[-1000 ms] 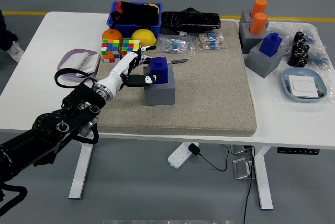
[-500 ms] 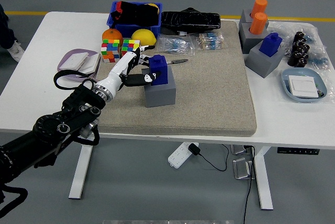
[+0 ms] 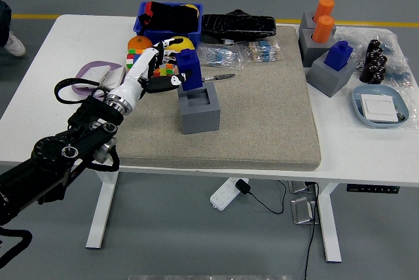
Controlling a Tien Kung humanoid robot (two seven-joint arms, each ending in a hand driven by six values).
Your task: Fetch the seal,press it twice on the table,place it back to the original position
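Note:
The blue seal (image 3: 190, 69) hangs in the air just above and left of its grey holder block (image 3: 199, 110), whose square socket now shows empty. My left hand (image 3: 163, 70), white with black fingertips, is shut on the seal from its left side. The black left arm reaches in from the lower left. Both sit over the grey felt mat (image 3: 262, 116) in the middle of the white table. My right arm is out of the picture.
Behind the hand lie two colour cubes (image 3: 137, 63), an orange, a yellow fruit and a blue bin (image 3: 169, 21). A thin tool (image 3: 222, 77) lies just right of the seal. At the right stand grey holders with orange seals (image 3: 322, 21) and another blue seal (image 3: 339, 54).
My left hand closed on the blue seal and lifted it up and leftward out of the grey holder, leaving the socket empty.

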